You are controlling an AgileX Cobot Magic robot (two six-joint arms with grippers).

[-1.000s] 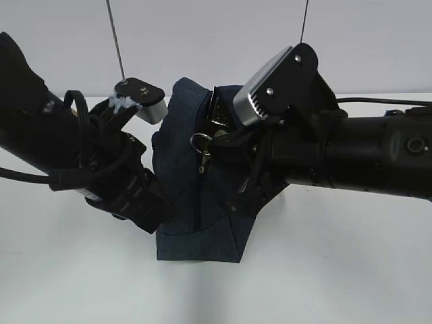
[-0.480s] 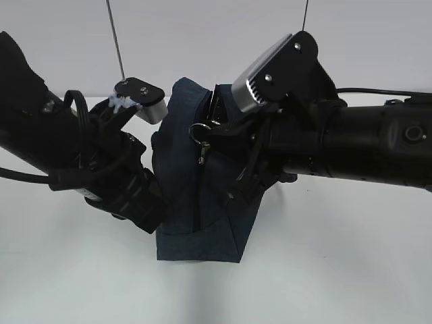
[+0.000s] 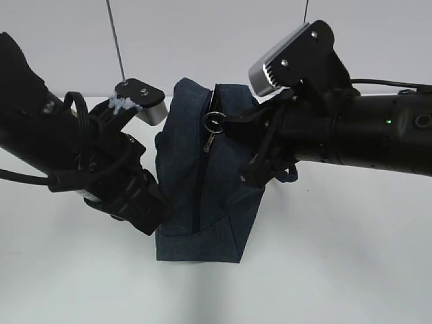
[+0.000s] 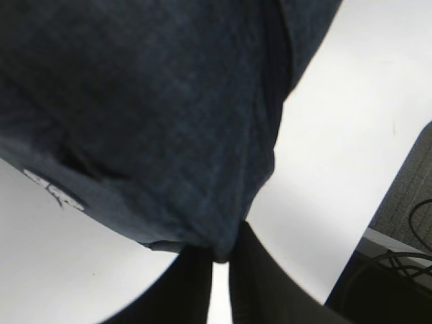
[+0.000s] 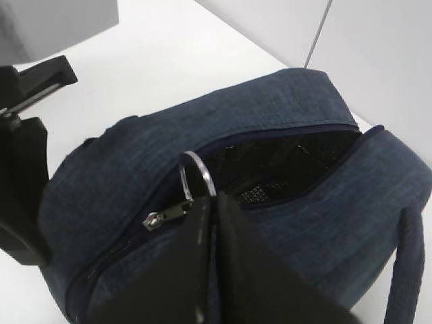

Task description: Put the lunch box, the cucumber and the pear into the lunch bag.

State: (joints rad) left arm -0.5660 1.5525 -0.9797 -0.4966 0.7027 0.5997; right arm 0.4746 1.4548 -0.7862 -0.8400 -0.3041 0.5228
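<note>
The dark navy lunch bag [image 3: 202, 196] stands upright in the middle of the white table. It also shows in the left wrist view [image 4: 148, 115] and the right wrist view [image 5: 283, 101]. My left gripper [image 4: 219, 260] is shut on a lower corner of the bag's fabric; in the exterior view it sits at the bag's left side [image 3: 154, 214]. My right gripper [image 5: 214, 199] is shut on the silver ring pull [image 5: 196, 172] of the zipper, near the bag's top [image 3: 214, 121]. Beyond the pull the bag is open and shows black mesh lining [image 5: 270, 169]. The lunch box, cucumber and pear are out of view.
Two thin cables [image 3: 115, 40] hang down behind the table. A grey part of my left arm shows in the right wrist view. The table's edge and the floor with cables [image 4: 405, 223] show in the left wrist view.
My right gripper has moved up and to the right with the ring pull, drawing the zipper along the bag's top. The opening seen from outside has narrowed. The left arm has not moved.
</note>
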